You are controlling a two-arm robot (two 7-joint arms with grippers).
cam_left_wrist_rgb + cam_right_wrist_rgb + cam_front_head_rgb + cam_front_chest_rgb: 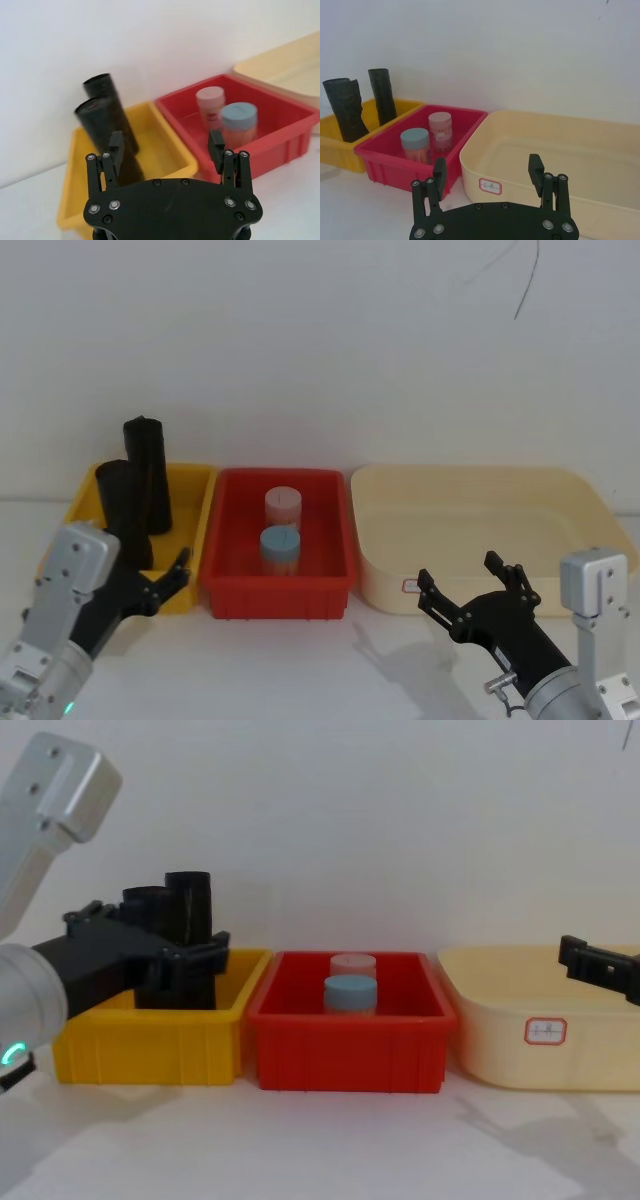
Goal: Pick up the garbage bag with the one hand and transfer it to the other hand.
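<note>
Two black rolls stand upright in the yellow bin. The nearer one is the garbage bag; the other black roll stands just behind it. My left gripper hovers at the bin's front edge, open and empty. It points at the garbage bag without touching it. My right gripper is open and empty, low in front of the cream tub.
A red bin sits between the yellow bin and the cream tub. It holds a pink-lidded jar and a blue-lidded jar. A white wall rises close behind the bins. The white table in front of them is bare.
</note>
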